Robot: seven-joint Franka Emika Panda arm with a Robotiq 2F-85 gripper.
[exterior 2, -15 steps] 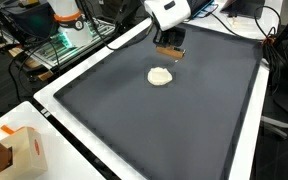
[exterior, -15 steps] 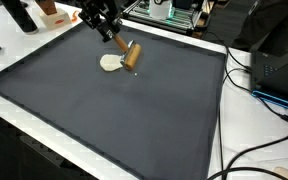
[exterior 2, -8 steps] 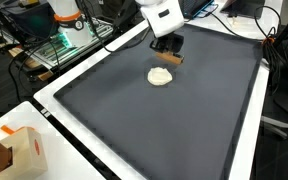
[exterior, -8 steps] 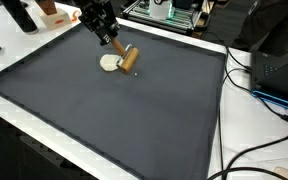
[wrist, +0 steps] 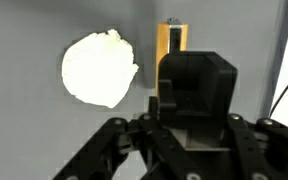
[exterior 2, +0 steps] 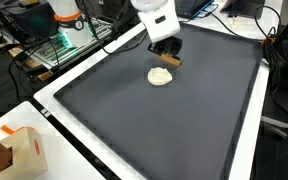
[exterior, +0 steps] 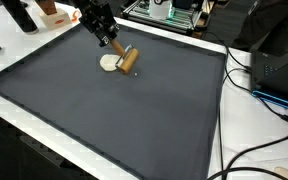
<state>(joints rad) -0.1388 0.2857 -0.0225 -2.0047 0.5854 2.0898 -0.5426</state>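
I have the tool (exterior: 113, 42) clamped on the wooden handle of the roller (exterior: 130, 58), which juts ahead of it, held low to stay near the dark mat (exterior: 134, 110). Pale dough disc (exterior: 109, 63) lies just beside the tool.

one white flat lump (exterior: 108, 63), one wooden block (exterior: 130, 58), one dark mat (exterior: 114, 115)

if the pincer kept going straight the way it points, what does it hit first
Likely the mat, just past the wooden tool the pincer grips; the dough lies beside that line, though depth is unclear.
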